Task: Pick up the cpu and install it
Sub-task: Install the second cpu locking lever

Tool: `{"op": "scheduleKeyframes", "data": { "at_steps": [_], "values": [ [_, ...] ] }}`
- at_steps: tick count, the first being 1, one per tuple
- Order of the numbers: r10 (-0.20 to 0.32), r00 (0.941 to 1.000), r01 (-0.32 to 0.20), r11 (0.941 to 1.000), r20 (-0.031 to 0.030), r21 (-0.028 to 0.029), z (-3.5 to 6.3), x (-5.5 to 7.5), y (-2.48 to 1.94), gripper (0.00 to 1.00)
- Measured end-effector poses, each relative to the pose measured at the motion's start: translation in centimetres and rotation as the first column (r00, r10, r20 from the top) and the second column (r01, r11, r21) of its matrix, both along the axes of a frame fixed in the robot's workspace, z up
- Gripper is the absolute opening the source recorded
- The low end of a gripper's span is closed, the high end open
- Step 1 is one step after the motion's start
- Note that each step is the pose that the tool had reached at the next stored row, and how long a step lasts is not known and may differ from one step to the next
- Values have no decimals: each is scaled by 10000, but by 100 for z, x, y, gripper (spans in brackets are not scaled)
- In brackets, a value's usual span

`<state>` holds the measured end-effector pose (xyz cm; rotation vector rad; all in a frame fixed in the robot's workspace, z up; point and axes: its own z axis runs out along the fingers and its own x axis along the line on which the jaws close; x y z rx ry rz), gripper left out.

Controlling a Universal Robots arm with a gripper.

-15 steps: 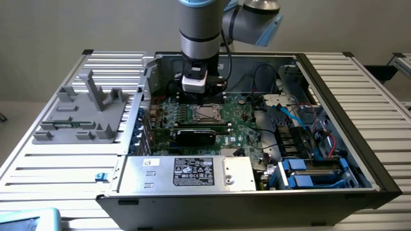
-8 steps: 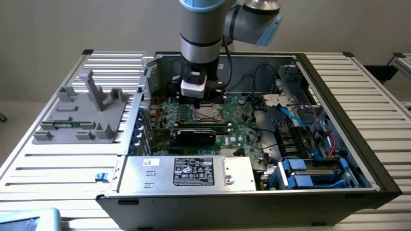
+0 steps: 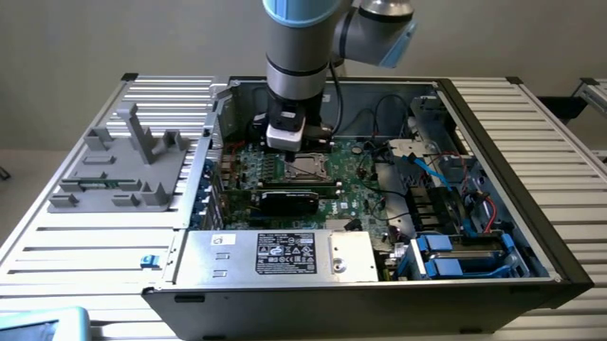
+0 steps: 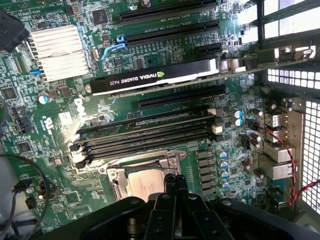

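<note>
Hovering over the socketed cpu (image 4: 146, 181), the gripper (image 4: 176, 186) looks clenched, empty.

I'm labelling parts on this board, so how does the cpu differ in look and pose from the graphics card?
The cpu is a small, silvery square; the graphics card is a long black bar with white lettering. The cpu lies flat in its metal-framed socket, while the graphics card stands on edge in a slot. The gripper hangs right over the cpu; the graphics card sits away from it. Both sit on the green motherboard.
</note>
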<state>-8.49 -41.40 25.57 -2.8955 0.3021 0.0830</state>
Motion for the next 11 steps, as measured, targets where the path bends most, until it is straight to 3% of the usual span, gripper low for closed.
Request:
{"op": "scheduleKeyframes", "data": {
  "at_steps": [6, 11],
  "values": [
    [-50, 10000, 50, 9999, -30, 87, -60, 1, -45, 12],
    [-102, 9998, 103, 9999, -161, 98, -105, 1, -57, 12]
  ]
}}
